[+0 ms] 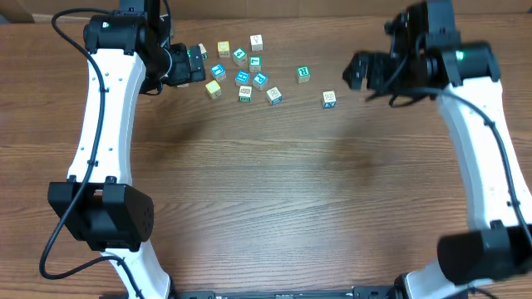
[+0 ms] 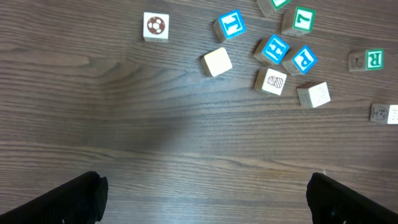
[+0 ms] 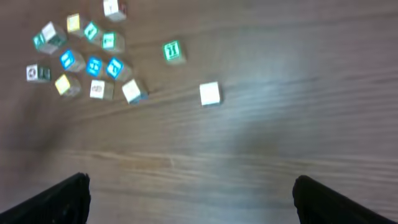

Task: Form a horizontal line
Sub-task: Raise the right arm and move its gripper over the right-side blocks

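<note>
Several small wooden letter blocks lie scattered at the far middle of the table. A loose cluster of them has blue, green and plain faces. One green block and one blue-marked block lie apart to the right. My left gripper is open and empty just left of the cluster. In the left wrist view the plain block lies ahead of it. My right gripper is open and empty, right of the blocks. In the right wrist view a white block lies ahead.
The wooden table fills the view. Both arms reach in from the near edge, one along each side. Cardboard shows beyond the far edge.
</note>
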You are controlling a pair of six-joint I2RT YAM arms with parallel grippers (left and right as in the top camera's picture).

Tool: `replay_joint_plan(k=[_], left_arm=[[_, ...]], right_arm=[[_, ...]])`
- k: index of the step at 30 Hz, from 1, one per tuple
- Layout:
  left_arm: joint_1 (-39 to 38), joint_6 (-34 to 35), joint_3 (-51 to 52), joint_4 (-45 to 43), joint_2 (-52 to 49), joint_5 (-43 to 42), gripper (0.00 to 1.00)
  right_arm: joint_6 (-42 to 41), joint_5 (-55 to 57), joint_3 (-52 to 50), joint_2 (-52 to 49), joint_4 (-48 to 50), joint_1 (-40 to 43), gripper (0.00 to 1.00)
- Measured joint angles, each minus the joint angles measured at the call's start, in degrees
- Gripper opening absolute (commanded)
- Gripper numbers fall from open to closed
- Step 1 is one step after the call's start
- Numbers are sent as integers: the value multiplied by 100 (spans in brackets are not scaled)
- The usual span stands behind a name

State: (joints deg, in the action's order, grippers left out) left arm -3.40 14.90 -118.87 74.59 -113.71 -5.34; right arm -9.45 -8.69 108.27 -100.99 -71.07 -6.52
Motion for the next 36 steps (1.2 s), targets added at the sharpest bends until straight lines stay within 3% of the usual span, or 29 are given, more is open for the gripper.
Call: replay_joint_plan(k=[4,12,15,20,36], left_arm=[[0,2,0,-2,0,35,100],[0,0,0,-2,0,72,100],[0,0,0,-4,0,76,100],[0,2,0,-2,0,85,100],[0,2,0,-4,0,92,100]], right_arm=[[11,166,833,-470,13,-11,100],[24,269,841,-872,1287,-33,100],[31,138,844,-881,1882,-44,95],[28,236,876,-1132,2107,-264,96],[50,874,881,-3482,3117,-975,100]])
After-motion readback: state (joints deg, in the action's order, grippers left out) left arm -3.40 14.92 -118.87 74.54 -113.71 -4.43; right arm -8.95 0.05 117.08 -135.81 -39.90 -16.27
